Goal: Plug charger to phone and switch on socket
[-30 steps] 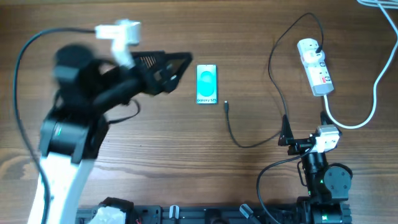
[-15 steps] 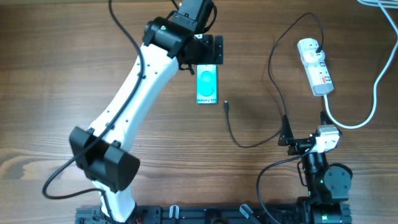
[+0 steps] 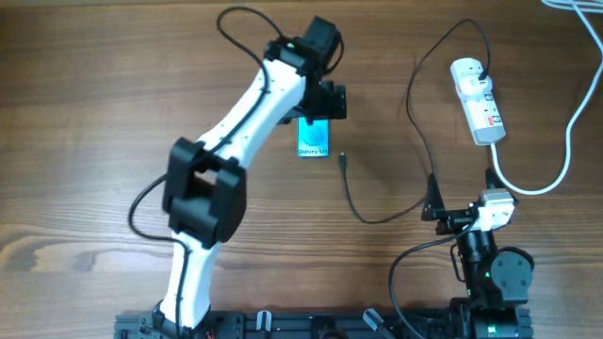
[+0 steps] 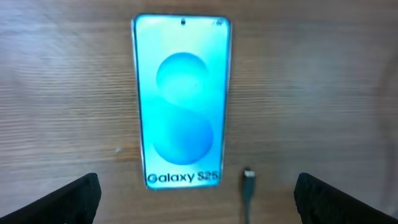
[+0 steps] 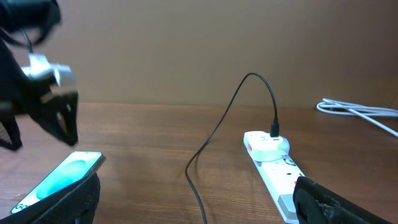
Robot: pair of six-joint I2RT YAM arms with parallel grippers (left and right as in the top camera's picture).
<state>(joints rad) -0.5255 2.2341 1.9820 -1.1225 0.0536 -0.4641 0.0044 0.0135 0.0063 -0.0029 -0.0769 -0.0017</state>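
Overhead, nearest the base, we find the right gripper (image 3: 433,200) held sideways above the table, its jaws wide apart with nothing between them. Further out, the charger (image 3: 364,217) loops across the worktop (image 3: 113,75). Its connector tip (image 3: 344,160) lies loose just beside the text end of the phone (image 3: 314,141), not in the port. Over the phone's far end hangs the left gripper (image 3: 321,104), jaws spread wide and empty (its wrist view shows the phone lying flat below, untouched). Farthest off, on the right, the socket (image 3: 478,104) already has the charger's plug (image 3: 483,69) seated in it. We judge that neither main step is done: the tip has yet to go into the phone, and the switch has yet to be pressed, though we cannot tell whether it is on.
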